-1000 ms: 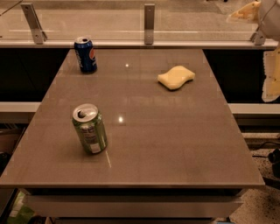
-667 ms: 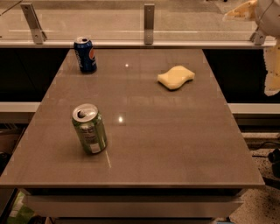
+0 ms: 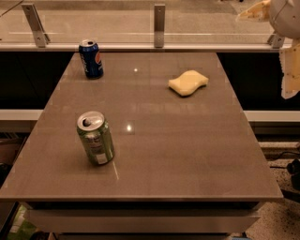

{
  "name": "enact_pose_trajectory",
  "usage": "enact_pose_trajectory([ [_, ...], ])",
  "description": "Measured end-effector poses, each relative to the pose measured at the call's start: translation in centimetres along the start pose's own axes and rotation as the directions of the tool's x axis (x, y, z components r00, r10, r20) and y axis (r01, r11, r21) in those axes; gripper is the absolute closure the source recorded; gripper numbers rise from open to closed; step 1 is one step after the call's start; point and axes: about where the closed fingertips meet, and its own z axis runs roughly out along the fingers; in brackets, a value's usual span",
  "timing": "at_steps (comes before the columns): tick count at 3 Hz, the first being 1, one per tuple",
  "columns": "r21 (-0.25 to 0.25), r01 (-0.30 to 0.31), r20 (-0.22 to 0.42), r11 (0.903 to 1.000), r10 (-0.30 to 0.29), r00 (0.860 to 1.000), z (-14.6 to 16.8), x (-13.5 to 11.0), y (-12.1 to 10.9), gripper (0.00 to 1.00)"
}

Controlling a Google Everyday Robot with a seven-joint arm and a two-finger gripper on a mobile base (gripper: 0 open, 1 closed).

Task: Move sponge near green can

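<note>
Zero contact so far as I can judge: the gripper [image 3: 262,11] hangs up at the 2 o'clock corner of the view, off past the far right edge of the table [image 3: 187,159] and mostly cut off by the frame. I honestly can't tell how wide it's open. It's got nothing to do with the sponge [image 3: 188,83] yet, though, since that's lying flat on the tabletop at roughly 1 o'clock, well apart from it. So I'd call this the very start, the reach-in step, with the grab not yet done. Next move, I reckon, means coming down and in toward 8 o'clock from where it hangs, closing on the sponge, then carrying it across the table diagonally to the green can [image 3: 96,138], which sits at about 8 o'clock near the front left. The sponge is a pale yellow foam pad with wavy edges, low and squishy looking, so it should give under a pinch and probably wants a grip across its narrower middle. The green can is shiny aluminium with a silver top and a pull-tab opening, upright, and looks easy to knock, so the drop-off needs to land beside it and not bump it. The tabletop is smooth, grey-brown and glossy enough to show light spots, so things could slide. One blue Pepsi can [image 3: 91,58] stands at 11 o'clock, far from the route.
</note>
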Motion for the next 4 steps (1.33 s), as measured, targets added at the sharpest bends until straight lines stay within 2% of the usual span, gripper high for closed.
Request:
enact_pose_trajectory([
  [1, -0.015, 0.012, -0.018, 0.9998, -0.012, 1.000, -0.2, 0.1, -0.9, 0.00],
  [3, -0.090, 0.058, -0.021, 0.9943, -0.060, 0.998, 3.9, -0.1, -4.4, 0.00],
  [4, -0.128, 0.078, -0.012, 0.9887, -0.080, 0.997, 6.4, -0.4, -5.3, 0.00],
])
